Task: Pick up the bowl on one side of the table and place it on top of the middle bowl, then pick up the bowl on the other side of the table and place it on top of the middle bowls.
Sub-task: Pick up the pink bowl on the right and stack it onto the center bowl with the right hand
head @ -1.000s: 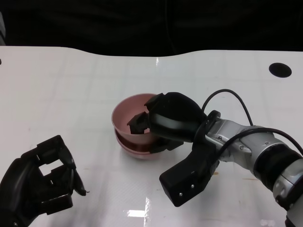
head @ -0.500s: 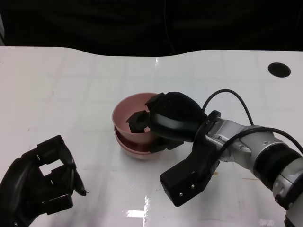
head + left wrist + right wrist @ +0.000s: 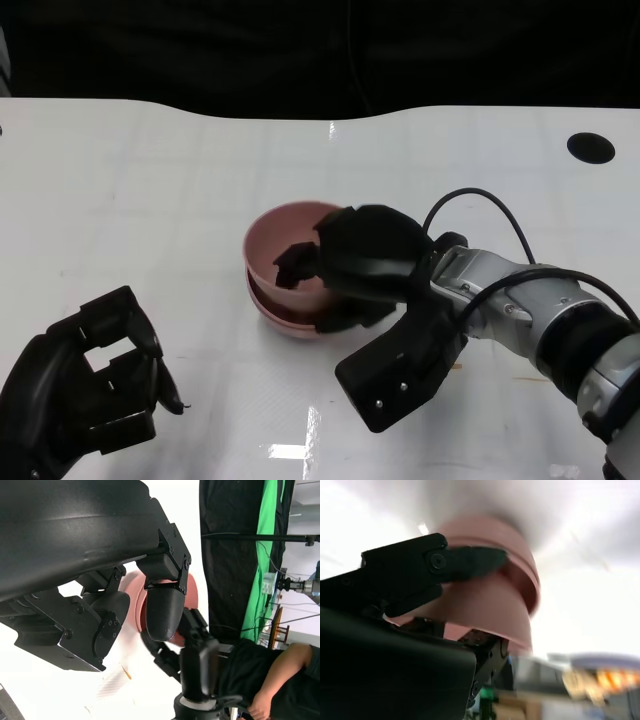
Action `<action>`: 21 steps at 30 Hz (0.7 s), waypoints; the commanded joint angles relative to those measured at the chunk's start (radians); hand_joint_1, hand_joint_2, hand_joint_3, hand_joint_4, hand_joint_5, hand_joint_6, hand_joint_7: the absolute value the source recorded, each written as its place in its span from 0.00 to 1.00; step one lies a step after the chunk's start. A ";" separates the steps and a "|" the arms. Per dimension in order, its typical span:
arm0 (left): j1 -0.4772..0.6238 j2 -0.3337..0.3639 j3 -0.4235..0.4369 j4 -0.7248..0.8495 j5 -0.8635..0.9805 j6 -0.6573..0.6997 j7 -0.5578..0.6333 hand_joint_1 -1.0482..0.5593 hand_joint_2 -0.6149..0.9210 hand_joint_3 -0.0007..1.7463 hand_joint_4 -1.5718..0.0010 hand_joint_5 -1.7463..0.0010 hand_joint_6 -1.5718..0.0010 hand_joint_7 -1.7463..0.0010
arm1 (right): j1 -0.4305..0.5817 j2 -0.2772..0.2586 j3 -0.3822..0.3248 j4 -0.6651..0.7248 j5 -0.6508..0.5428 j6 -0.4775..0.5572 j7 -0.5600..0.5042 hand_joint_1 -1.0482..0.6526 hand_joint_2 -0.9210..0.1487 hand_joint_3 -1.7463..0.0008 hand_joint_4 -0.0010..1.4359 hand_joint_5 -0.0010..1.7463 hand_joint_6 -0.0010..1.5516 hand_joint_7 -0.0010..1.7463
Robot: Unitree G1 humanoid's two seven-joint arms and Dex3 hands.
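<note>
Three pink bowls sit nested mid-table: the top bowl (image 3: pixel 285 250) rests slightly tilted in the stack (image 3: pixel 278 305) beneath. The right hand (image 3: pixel 350 265) is letting go of the top bowl's rim, fingers inside, thumb outside. If it pulls away before fully letting go, the bowl may drag or tip off the stack. Nearer the robot than the stack, the left hand (image 3: pixel 85 385) holds nothing, fingers loosely curled.

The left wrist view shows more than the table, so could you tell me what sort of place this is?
Probably a robotics lab or recording studio, not a home: a plain white table, a green backdrop cloth hung beside black curtains, and a person seated close to the table.
</note>
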 commanded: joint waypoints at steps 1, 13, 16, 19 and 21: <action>0.008 0.009 0.003 -0.002 0.008 -0.015 -0.008 0.85 0.94 0.78 0.43 0.00 0.55 0.00 | 0.028 -0.018 0.003 -0.032 0.006 0.029 0.032 0.00 0.00 0.59 0.00 0.01 0.00 0.00; 0.004 0.011 0.008 0.003 0.007 -0.011 -0.007 0.85 0.93 0.78 0.43 0.00 0.56 0.00 | 0.041 -0.024 0.014 -0.085 -0.008 0.070 0.056 0.00 0.00 0.57 0.00 0.00 0.00 0.00; 0.006 0.013 0.007 -0.004 0.011 -0.008 -0.004 0.84 0.92 0.79 0.43 0.00 0.55 0.00 | 0.040 -0.026 0.014 -0.091 -0.007 0.073 0.057 0.00 0.00 0.58 0.00 0.00 0.00 0.00; 0.006 0.012 0.008 -0.004 0.008 -0.011 -0.007 0.85 0.93 0.79 0.43 0.00 0.55 0.00 | 0.040 -0.028 0.013 -0.100 -0.006 0.075 0.063 0.00 0.00 0.59 0.00 0.00 0.00 0.00; 0.005 0.013 0.009 -0.004 0.004 -0.006 -0.008 0.85 0.93 0.79 0.43 0.00 0.55 0.00 | 0.038 -0.030 0.014 -0.108 -0.007 0.079 0.072 0.00 0.00 0.59 0.00 0.00 0.00 0.00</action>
